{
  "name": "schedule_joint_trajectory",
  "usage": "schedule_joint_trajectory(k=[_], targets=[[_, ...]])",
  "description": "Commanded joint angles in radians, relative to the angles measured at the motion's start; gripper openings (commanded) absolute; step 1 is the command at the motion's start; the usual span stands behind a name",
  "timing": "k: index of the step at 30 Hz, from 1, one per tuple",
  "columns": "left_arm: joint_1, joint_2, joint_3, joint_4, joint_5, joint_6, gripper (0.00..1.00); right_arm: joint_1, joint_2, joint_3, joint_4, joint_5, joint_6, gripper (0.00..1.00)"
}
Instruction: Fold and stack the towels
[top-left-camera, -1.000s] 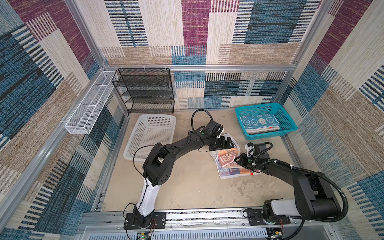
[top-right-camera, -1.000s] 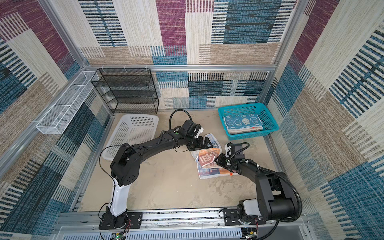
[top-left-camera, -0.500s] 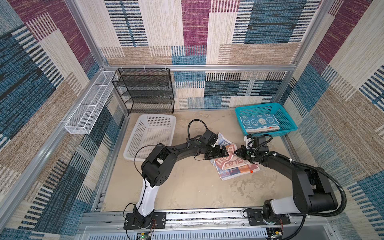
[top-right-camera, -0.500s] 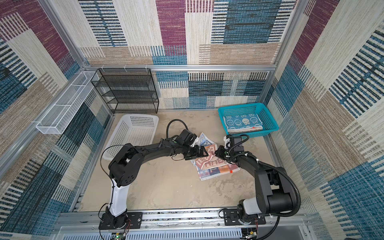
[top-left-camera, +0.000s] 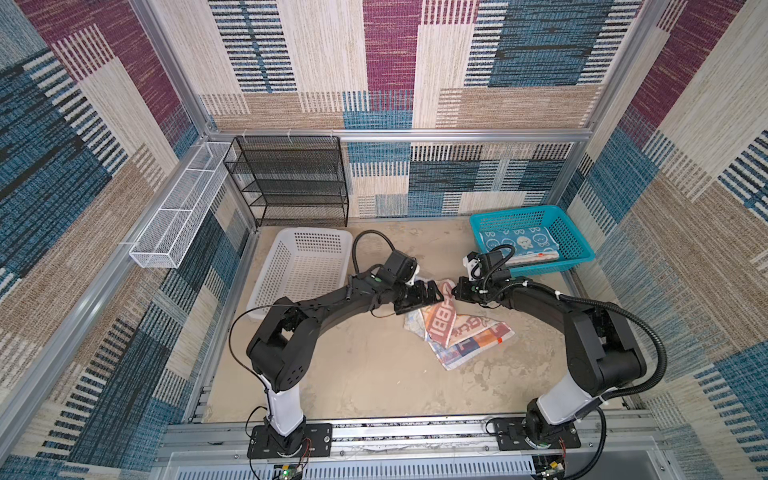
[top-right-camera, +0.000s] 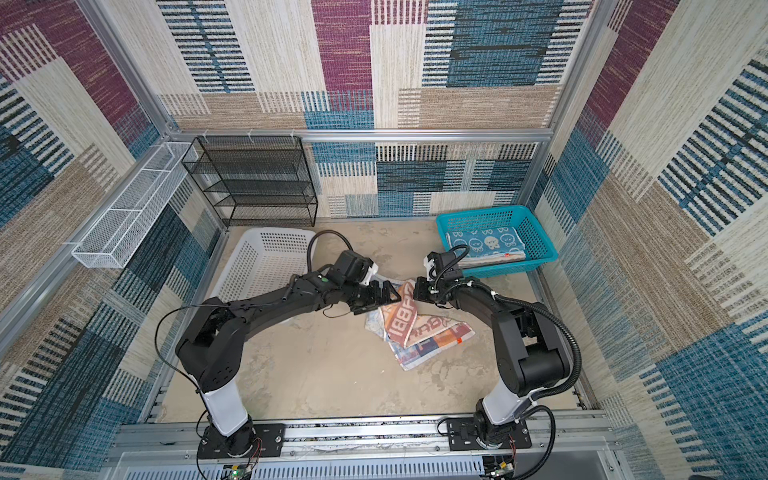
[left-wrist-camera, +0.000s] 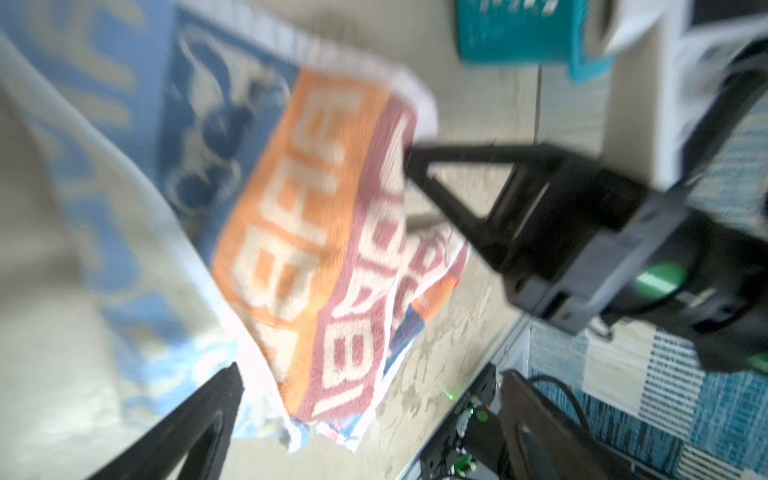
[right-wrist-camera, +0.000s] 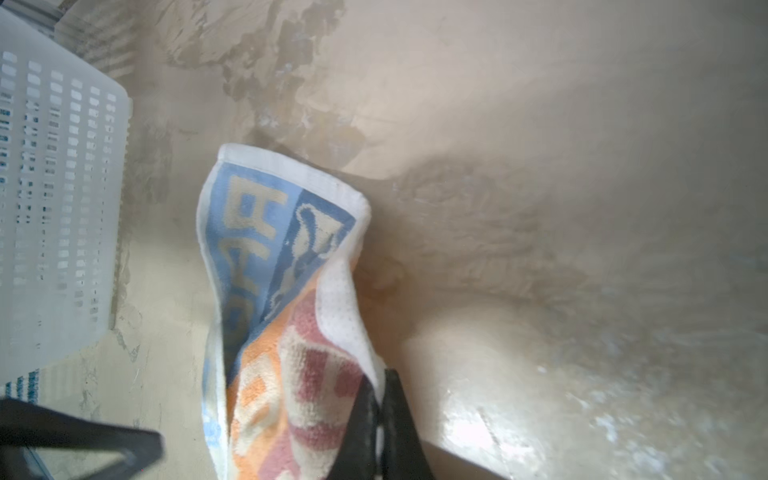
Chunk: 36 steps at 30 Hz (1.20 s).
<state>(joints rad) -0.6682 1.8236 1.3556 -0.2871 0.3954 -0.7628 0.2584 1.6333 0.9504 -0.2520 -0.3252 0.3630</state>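
Worn sandy table. A black wire rack stands at the back wall. The white basket sits back left and the teal basket back right, with a folded blue towel lying inside the teal one. The lettered towel, in orange, pink and blue blocks, lies crumpled mid-table between the arms with one corner raised off the surface. The right gripper has its jaws together, clamped on that raised corner. The right wrist view shows the white edge pinched between the fingers. The left gripper has its jaws wide apart and holds nothing. It sits just beside the raised corner; can't tell whether it touches the cloth.
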Motion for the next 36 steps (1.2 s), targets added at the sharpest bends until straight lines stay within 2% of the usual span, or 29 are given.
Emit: schedule_joint_trajectory(k=[1,4,7,12,18,22,31,36], targets=[[0.073,0.018,0.116,-0.237,-0.117,0.179,0.99,0.006,-0.002,0.017,-0.032,0.063,-0.023,0.0],[0.128,0.132,0.293,-0.384,-0.191,0.268,0.99,0.008,-0.014,0.021,-0.036,0.063,-0.036,0.0],[0.137,0.282,0.481,-0.488,-0.215,0.333,0.99,0.008,-0.019,0.026,-0.044,0.063,-0.047,0.0],[0.138,0.439,0.622,-0.516,-0.199,0.362,0.95,0.007,-0.042,0.022,-0.051,0.064,-0.06,0.0],[0.138,0.522,0.686,-0.474,-0.175,0.366,0.9,0.008,-0.052,0.012,-0.047,0.055,-0.072,0.0],[0.136,0.568,0.726,-0.459,-0.143,0.363,0.8,0.008,-0.041,0.01,-0.038,0.05,-0.074,0.0],[0.136,0.629,0.757,-0.437,-0.133,0.353,0.78,0.008,-0.027,0.014,-0.032,0.051,-0.082,0.0],[0.138,0.644,0.77,-0.424,-0.136,0.35,0.71,0.008,-0.025,0.015,-0.035,0.056,-0.085,0.0]])
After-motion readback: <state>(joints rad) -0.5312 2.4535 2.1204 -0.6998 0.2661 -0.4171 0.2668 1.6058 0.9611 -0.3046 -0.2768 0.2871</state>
